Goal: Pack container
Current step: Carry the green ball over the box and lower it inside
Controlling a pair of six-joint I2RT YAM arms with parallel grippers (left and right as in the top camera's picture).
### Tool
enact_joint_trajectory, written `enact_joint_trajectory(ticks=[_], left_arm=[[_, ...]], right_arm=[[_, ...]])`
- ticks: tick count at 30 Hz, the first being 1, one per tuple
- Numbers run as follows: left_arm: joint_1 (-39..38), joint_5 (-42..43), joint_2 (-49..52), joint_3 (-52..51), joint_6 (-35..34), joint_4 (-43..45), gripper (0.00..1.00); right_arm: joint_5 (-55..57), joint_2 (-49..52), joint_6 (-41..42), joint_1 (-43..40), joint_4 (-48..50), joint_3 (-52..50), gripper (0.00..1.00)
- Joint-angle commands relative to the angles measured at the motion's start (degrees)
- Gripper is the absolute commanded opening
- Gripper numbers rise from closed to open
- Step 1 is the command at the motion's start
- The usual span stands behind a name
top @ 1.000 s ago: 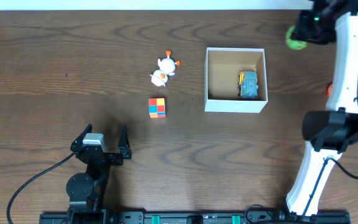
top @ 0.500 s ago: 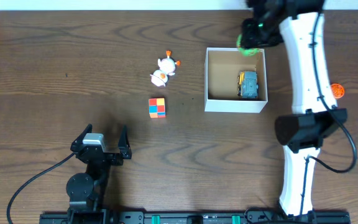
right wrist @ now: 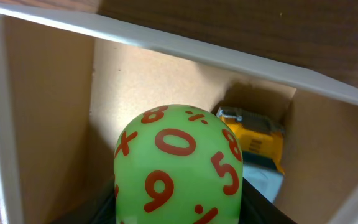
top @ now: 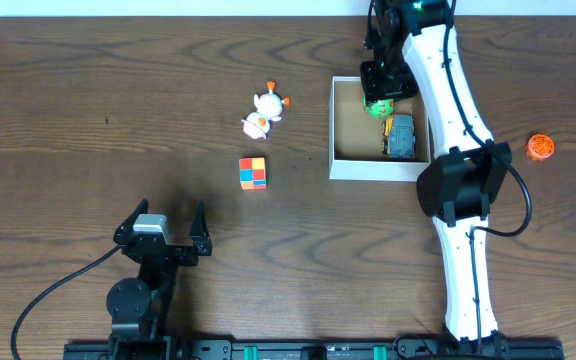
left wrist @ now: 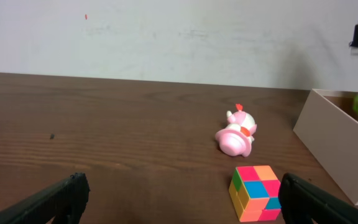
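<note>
Just one container (top: 378,168) — one car (top: 400,137) inside — right hand (top: 379,100) around one green ball (right wrist: 178,165), left hand (left wrist: 179,200) wide.

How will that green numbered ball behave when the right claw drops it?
The green ball looks round and smooth, so it will probably roll. The container walls and the toy car should likely stop it.

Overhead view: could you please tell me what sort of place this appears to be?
Probably a robot lab workbench for toy-packing trials: a white robot arm and a black one at a wood-grain table, a white wall behind, and toys like a colour cube near a cardboard box.
</note>
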Motion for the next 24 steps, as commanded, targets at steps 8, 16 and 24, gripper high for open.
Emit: enact_joint_trajectory(ticks=[8,16,24], left_arm=[[-0.2,0.6,-0.3,-0.9,0.8,-2.1,0.98],[-0.2,0.6,-0.3,-0.9,0.8,-2.1,0.98],[-0.2,0.6,-0.3,-0.9,0.8,-2.1,0.98]], right_arm=[[1.2,2.8,0.8,-2.8,0.0,0.0,0.49],[1.2,2.8,0.7,-4.3,0.0,0.0,0.56],[1.2,2.8,0.7,-4.2,0.4,0.0,0.69]])
